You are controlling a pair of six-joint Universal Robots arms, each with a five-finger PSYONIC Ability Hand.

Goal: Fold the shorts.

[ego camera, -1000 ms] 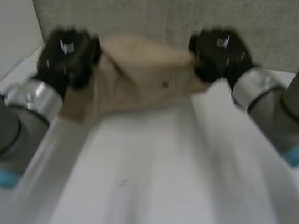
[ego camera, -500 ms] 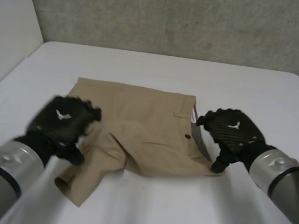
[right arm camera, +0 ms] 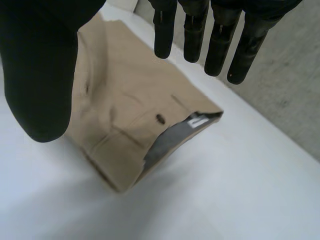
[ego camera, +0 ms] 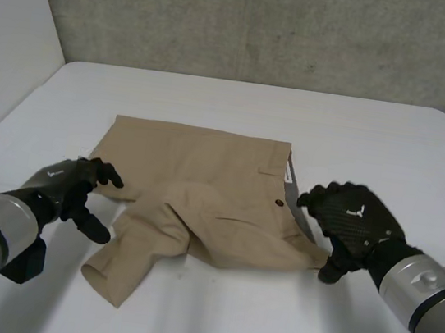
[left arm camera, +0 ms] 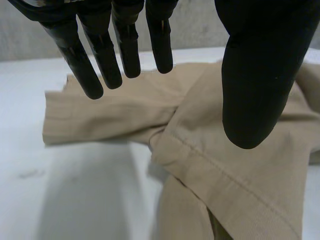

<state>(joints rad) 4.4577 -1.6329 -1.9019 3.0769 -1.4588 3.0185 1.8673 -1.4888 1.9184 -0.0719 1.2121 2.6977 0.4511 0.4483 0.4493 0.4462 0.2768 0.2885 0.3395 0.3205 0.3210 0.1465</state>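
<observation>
The left hand (ego camera: 70,187) is spread, its fingers (left arm camera: 102,60) straight and set well apart from the thumb, and it holds nothing. It is at the leg end of the shorts (ego camera: 203,184). In the left wrist view the tan cloth (left arm camera: 240,170) lies under the fingertips and thumb, a stitched hem running beneath the palm; whether any fingertip touches the cloth cannot be told.

The right hand (ego camera: 354,218) is likewise spread, with straight fingers (right arm camera: 217,45) parted from the thumb and nothing between them. It is just beside the waistband end of the shorts. Under its palm the waistband gapes a little, showing a grey lining (right arm camera: 167,142) with a white label (right arm camera: 197,121), and a dark button (right arm camera: 160,118) next to it.

Between the two hands the shorts lie rumpled on the white table (ego camera: 267,322), one leg (ego camera: 112,271) slanting out from the rest on the left hand's side. Beyond the table's far edge stands a grey wall (ego camera: 267,24).
</observation>
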